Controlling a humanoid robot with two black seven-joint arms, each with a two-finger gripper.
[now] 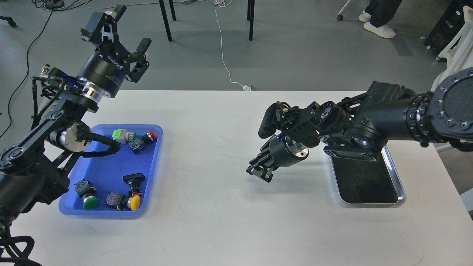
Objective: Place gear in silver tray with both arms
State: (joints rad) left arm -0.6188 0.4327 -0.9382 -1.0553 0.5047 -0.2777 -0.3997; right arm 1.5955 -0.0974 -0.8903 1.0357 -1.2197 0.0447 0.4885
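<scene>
Head view, shiny silver tray (401, 184) with black inner surface, left claw (120, 27) spread, right claw (258, 170) state unclear

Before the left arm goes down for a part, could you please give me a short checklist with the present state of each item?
1. Left gripper open: ok, fingers spread, nothing between them.
2. Right gripper empty: cannot tell, seen dark and end-on.
3. Parts available in blue tray: ok, several push-button parts lie inside.
4. Silver tray free to receive: ok for the visible part; its far end is hidden by the right arm.
5. Left gripper over blue tray: not ok, raised beyond its far edge.
</scene>
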